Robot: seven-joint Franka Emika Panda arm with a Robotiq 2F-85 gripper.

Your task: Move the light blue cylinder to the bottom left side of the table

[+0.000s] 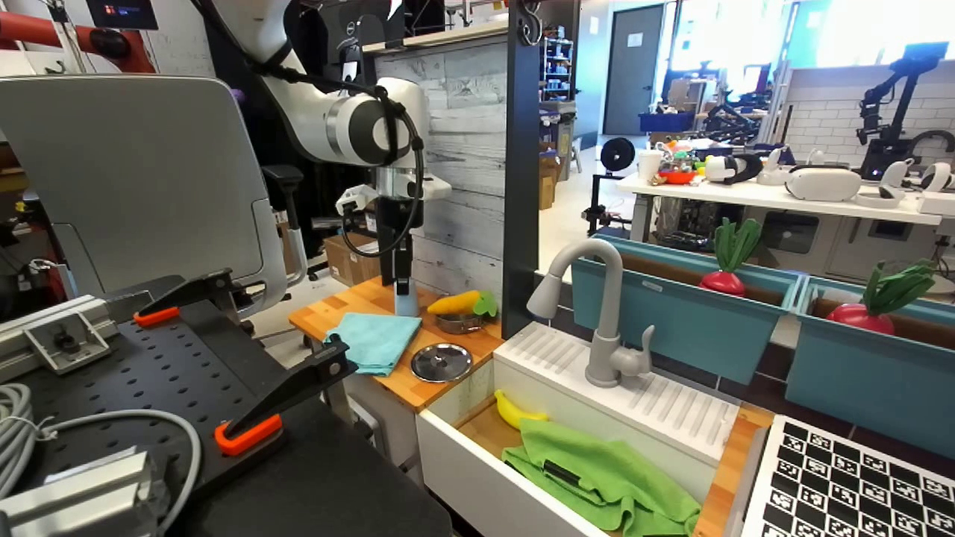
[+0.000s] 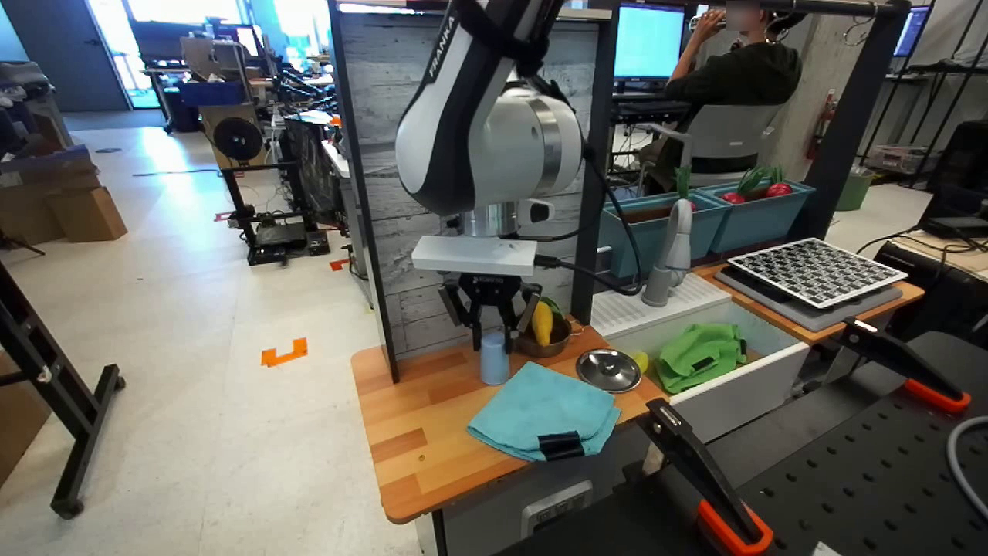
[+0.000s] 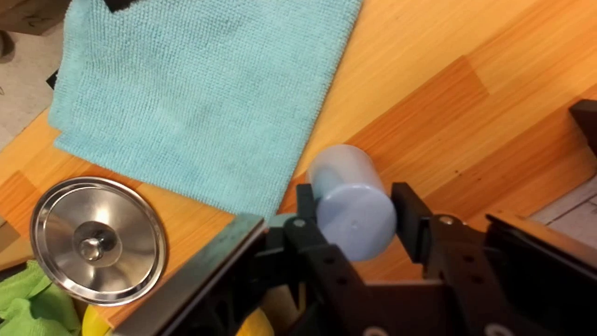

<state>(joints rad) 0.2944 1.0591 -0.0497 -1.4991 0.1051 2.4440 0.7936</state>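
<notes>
The cylinder (image 2: 494, 369) is upright at the table (image 2: 397, 432), just beside the cloth (image 3: 205, 102). I cannot tell if its foot sits on the table or hangs just over it. The pincer (image 3: 355, 200) points down and looks narrow. It seems to hold the cylinder, with fingers (image 3: 305, 200) on both sides near the top. How hard they squeeze does not show.

I think the job now is to grip and lift. Squeeze snug first, because the sides look smooth and might slip. The grip is high up, so the low end could swing if you jerk. Go straight up, just enough to miss the cloth.

Then move slowly to the round corner (image 2: 401, 494) of the table, low and left in an exterior view. That is my best guess for the right spot. Go past the cloth on the side away from the lid (image 2: 608, 371) and the pot (image 2: 546, 350). Do not bump the gray wall (image 2: 413, 297) close behind. Put the foot down flat, well in from the edge, and let go gently. Then rise straight up, so the cylinder does not tip.
</notes>
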